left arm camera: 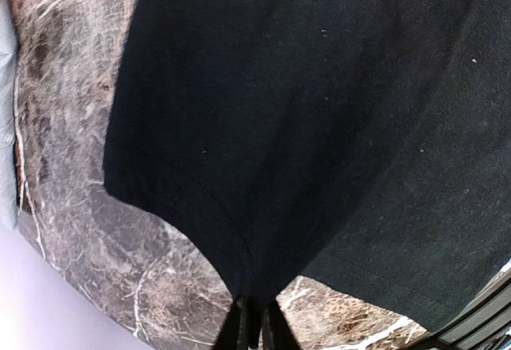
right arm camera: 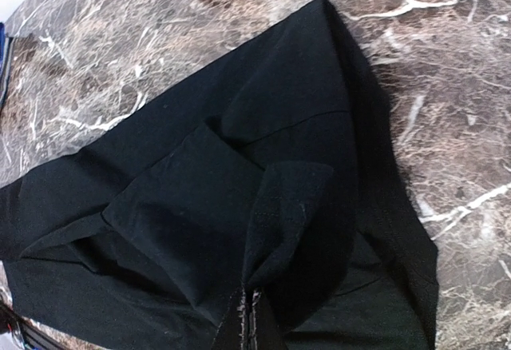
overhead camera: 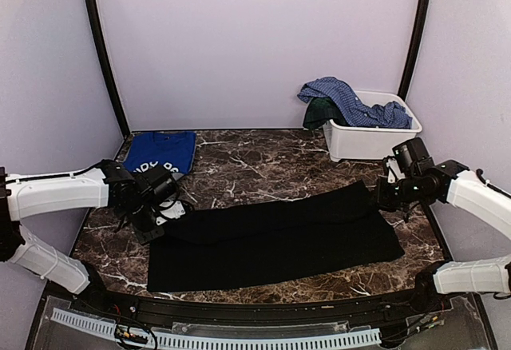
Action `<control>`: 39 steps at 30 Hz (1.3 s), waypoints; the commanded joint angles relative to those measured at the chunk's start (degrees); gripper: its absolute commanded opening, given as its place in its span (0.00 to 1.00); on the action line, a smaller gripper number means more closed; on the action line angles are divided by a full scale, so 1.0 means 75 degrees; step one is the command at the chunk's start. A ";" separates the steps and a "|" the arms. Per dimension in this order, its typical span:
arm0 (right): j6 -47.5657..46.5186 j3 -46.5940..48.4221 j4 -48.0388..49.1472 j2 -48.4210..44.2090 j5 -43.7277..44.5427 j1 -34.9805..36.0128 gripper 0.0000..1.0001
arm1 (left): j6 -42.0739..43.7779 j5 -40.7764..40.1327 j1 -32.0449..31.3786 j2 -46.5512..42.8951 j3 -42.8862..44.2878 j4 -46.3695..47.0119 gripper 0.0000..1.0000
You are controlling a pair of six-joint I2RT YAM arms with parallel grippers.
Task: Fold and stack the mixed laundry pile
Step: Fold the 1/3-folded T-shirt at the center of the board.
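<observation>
A dark brown marble-patterned table (overhead camera: 239,166) with white veining fills a small booth, enclosed by plain pale lilac walls (overhead camera: 255,38) with a black pole (overhead camera: 102,54) running up each back corner. A large black garment (overhead camera: 279,234) lies spread flat across the near middle of the table, reaching almost from one side to the other, its back edge doubled over into a long fold. The left gripper (left arm camera: 254,330) is pinched tight on the garment's left end, and the right gripper (right arm camera: 251,318) is clamped on a bunched fold at its right end; both ends sit low over the stone. At the back left corner a royal-blue printed tee (overhead camera: 160,152) rests folded flat, well apart from the black cloth. At the back right stands a white bin (overhead camera: 371,138), with a blue checked shirt (overhead camera: 351,98) and a dark green piece (overhead camera: 319,114) heaped over its rim. A pale perforated rail (overhead camera: 215,338) curves along the table's near edge.
</observation>
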 commanded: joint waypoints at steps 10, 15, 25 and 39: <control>-0.0404 -0.0162 0.0790 0.0606 -0.0939 -0.0022 0.00 | 0.0038 0.0564 -0.0105 -0.0885 0.0136 0.0343 0.25; -0.0813 0.0098 0.1106 0.1206 -0.1220 -0.0020 0.00 | -0.0283 0.0240 -0.0094 -0.1170 0.0149 0.1226 0.28; -0.2079 0.1124 0.1481 0.2217 -0.2330 0.0294 0.00 | -0.1112 -0.0370 -0.0093 -0.1088 0.0431 0.2806 0.42; -0.0687 0.0139 0.0669 0.1233 -0.0981 0.0502 0.56 | -0.3230 -0.0123 0.1057 -0.0806 0.0924 0.3077 0.58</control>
